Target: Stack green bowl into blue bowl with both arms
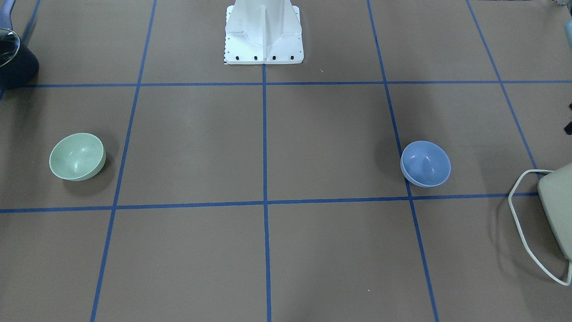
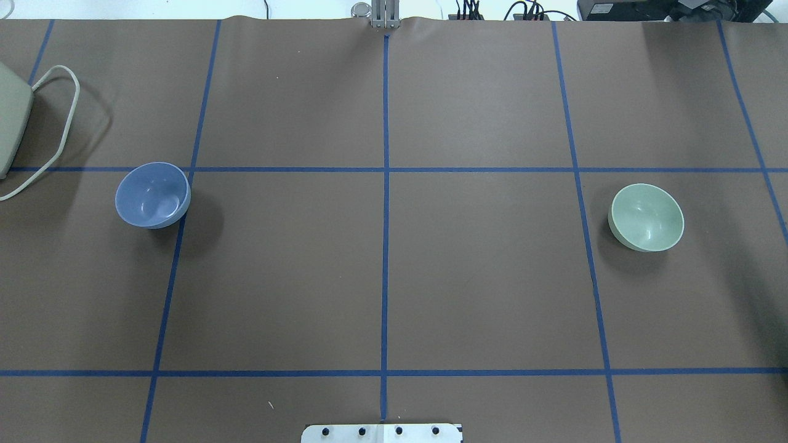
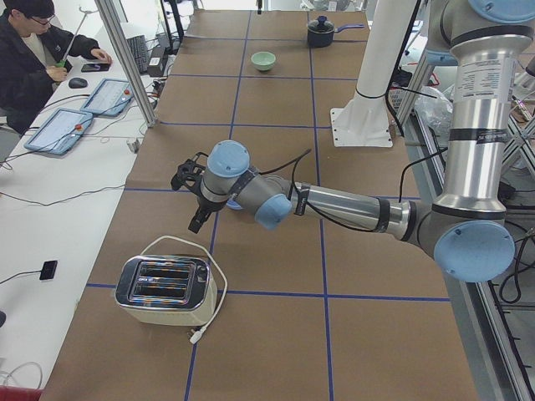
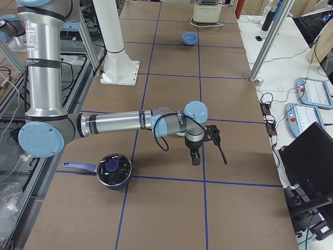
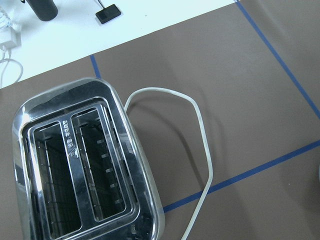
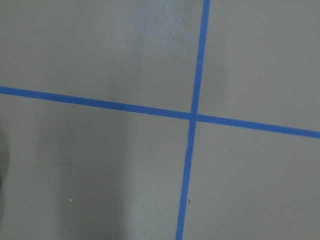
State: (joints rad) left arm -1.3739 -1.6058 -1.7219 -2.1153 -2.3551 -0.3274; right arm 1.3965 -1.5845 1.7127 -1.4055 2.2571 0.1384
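The green bowl (image 1: 77, 156) stands upright and empty on the brown table, at the right in the overhead view (image 2: 646, 217). The blue bowl (image 1: 425, 163) stands upright and empty at the left in the overhead view (image 2: 152, 195), far from the green one. My left gripper (image 3: 198, 220) hangs over the table beside the toaster. My right gripper (image 4: 195, 156) hangs over the table near the pot. Both grippers show only in the side views, and both are open. Neither wrist view shows a bowl.
A chrome toaster (image 5: 85, 165) with a white cord (image 5: 200, 125) stands past the blue bowl at the table's left end (image 3: 167, 288). A dark lidded pot (image 4: 113, 169) stands at the right end. The white base pedestal (image 1: 263, 36) is at the middle. An operator (image 3: 33, 50) sits alongside.
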